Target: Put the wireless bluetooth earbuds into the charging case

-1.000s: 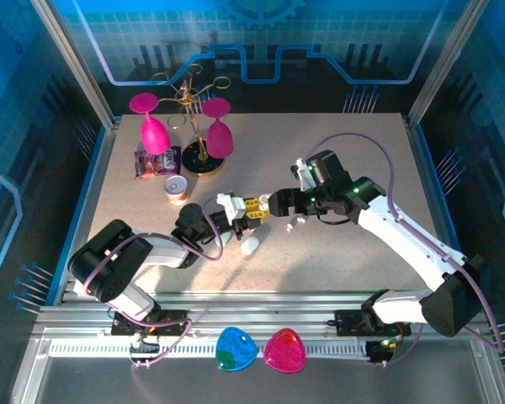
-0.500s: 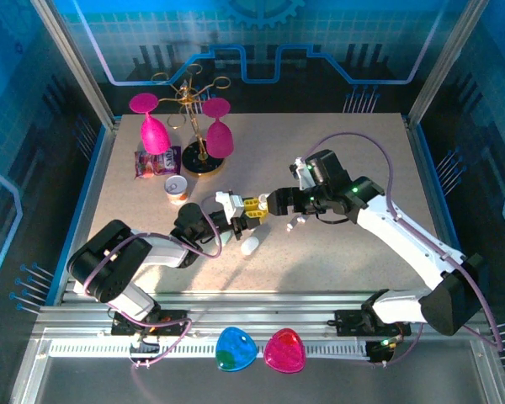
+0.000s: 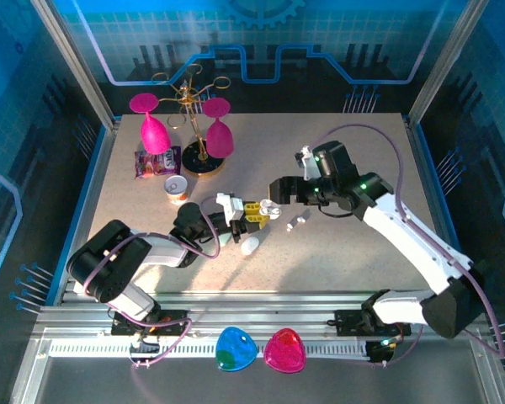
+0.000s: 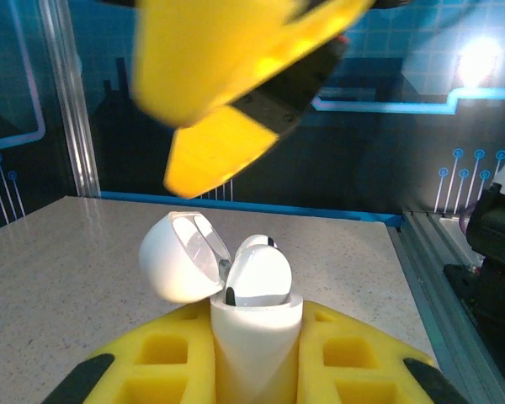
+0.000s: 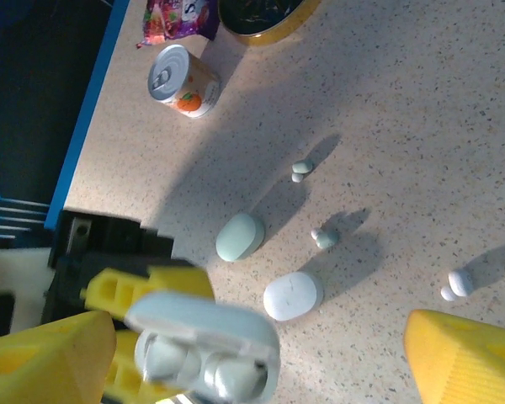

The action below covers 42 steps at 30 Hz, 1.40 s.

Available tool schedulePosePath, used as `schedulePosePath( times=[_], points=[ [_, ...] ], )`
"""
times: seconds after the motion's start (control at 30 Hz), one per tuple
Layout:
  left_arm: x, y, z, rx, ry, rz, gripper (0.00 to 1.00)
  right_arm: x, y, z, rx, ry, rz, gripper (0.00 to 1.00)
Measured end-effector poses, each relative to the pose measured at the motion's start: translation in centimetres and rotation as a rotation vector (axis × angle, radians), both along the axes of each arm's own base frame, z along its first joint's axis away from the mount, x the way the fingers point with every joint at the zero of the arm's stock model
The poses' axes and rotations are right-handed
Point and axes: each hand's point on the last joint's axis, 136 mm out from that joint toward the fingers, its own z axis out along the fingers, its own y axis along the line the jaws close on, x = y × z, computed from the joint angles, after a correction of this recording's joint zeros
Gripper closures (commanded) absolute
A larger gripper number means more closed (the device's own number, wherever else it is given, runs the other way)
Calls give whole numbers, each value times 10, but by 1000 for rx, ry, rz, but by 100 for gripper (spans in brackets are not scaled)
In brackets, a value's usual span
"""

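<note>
At table centre, left gripper (image 3: 254, 212) clamps the open case (image 4: 254, 324) upright, lid tipped aside. Two earbuds (image 4: 259, 273) appear seated in its wells. Right gripper (image 5: 257, 353) hangs over it, jaws wide, empty. Loose earbuds (image 5: 324, 238) lie on the table (image 5: 421, 126) beyond. Judgement: press the seated buds flush, straight down, without knocking the lid.

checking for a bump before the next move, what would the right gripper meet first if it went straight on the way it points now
Most likely the open charging case, clamped in the left gripper just ahead of the right gripper, whose jaws are spread wide. Depth is hard to judge.
</note>
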Motion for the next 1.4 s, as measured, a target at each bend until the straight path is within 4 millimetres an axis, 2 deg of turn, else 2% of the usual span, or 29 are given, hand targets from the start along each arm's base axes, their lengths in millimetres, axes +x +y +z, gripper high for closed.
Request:
schedulePosePath(
  times=[0.1, 0.3, 0.47, 0.67, 0.8, 0.93, 1.03, 1.13, 1.27, 1.4],
  points=[
    [-3, 1, 7, -6, -37, -3, 100, 8, 5, -6, -15, 33, 1, 11],
    [-4, 3, 12, -13, -48, 6, 100, 2, 7, -18, -35, 94, 28, 11],
    [0, 4, 11, -16, -26, 24, 100, -5, 4, -13, -23, 76, 40, 11],
    [12, 12, 13, -47, 48, 70, 100, -28, -5, 5, 5, -3, 90, 12],
    [11, 12, 19, -72, 113, 21, 100, -41, -4, 28, 51, -142, 182, 19],
    [6, 11, 30, -94, 178, -72, 100, -59, 4, 44, 67, -347, 341, 21],
    [-5, 9, 39, -100, 216, -153, 100, -73, 8, 44, 53, -475, 456, 27],
    [-16, 7, 49, -101, 236, -225, 100, -77, 11, 45, 33, -553, 529, 32],
    [-25, 7, 55, -96, 254, -281, 100, -82, 19, 41, 39, -583, 617, 37],
    [-29, 6, 57, -91, 274, -314, 100, -88, 27, 35, 60, -574, 683, 51]
  ],
)
